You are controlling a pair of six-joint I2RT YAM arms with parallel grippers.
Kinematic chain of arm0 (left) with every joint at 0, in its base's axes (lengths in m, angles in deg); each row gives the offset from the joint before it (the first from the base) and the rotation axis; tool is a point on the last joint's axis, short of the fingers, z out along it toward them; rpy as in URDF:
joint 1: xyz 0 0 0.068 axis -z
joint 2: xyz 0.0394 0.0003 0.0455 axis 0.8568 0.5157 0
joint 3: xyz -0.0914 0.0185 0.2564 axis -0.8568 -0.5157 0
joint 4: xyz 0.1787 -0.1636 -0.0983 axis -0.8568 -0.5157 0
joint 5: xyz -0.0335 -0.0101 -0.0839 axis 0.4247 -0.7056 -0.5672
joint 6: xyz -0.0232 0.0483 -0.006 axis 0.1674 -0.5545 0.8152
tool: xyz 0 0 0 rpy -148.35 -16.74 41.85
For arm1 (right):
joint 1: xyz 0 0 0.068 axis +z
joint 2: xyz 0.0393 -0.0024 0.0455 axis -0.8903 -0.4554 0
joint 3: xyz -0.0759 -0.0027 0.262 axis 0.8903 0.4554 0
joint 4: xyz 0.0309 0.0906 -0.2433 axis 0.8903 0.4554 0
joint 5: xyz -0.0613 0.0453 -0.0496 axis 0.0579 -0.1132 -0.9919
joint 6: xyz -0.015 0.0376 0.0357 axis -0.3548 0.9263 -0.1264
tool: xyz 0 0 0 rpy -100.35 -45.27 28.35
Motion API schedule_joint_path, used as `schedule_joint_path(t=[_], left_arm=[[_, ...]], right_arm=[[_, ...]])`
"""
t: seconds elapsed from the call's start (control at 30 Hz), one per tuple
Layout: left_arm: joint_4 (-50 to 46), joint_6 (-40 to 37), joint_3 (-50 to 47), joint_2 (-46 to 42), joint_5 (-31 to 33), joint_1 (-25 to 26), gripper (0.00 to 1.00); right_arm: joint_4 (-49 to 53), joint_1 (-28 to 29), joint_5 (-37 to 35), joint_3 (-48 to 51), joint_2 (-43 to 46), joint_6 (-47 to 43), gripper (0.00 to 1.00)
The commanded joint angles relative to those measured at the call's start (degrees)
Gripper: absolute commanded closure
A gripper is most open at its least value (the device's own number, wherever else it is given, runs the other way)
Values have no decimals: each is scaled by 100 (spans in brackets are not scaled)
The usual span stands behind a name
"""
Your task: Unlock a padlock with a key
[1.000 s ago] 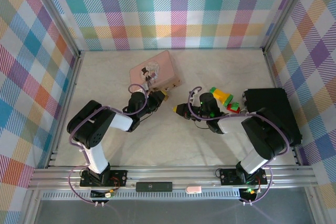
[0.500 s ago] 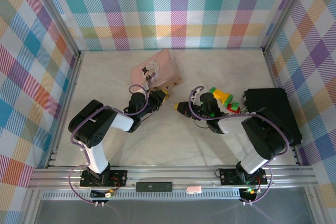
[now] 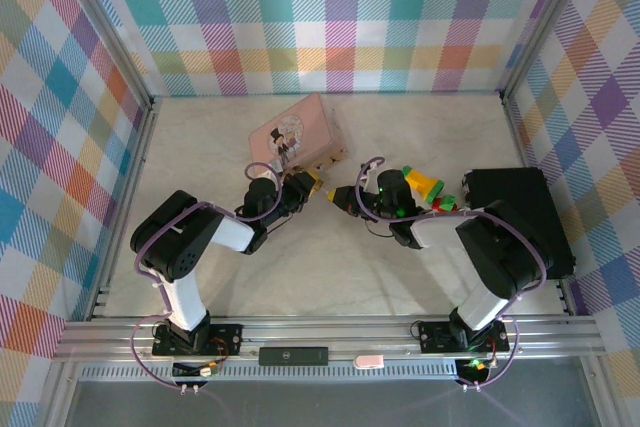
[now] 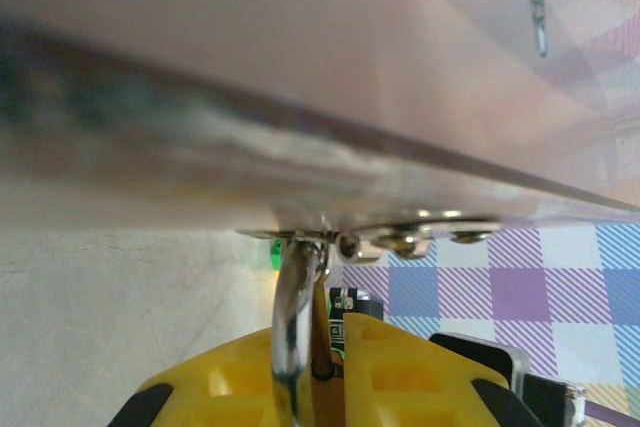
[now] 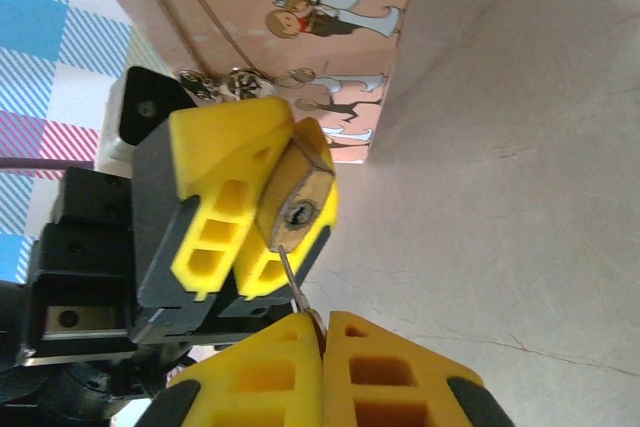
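The padlock (image 5: 298,202) is a small brass body with its keyhole facing the right wrist camera. My left gripper (image 3: 306,185) is shut on it, one yellow finger (image 5: 225,147) on each side. Its silvery shackle (image 4: 290,327) runs up into the metal hasp (image 4: 400,239) on the pink box (image 3: 298,132). My right gripper (image 5: 322,322) is shut on the key (image 5: 293,282). The thin blade points up at the padlock, and its tip touches the body's lower edge just below the keyhole. In the top view my right gripper (image 3: 338,197) sits close to the right of the left one.
The pink box (image 5: 300,7) with a cartoon couple lies just behind the grippers. A black box (image 3: 520,212) stands at the right wall. Small green, yellow and red pieces (image 3: 425,187) lie beside the right arm. Plaid walls close in three sides.
My right gripper has moved a little back with the key, closing the gap to the left gripper. The left gripper has barely shifted.
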Motion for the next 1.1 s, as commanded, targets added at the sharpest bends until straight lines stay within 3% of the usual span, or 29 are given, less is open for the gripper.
schedule_joint_path(t=[0.0,0.73,1.07], left_arm=[[661,110,-10,5,-14,95,100],[690,119,87,58,-71,167,100],[650,158,-48,-141,-398,218,100]], right_arm=[[-328,6,110,-140,-114,-39,100],[-615,10,192,-240,-211,-70,100],[27,-117,106,-431,7,-655,100]])
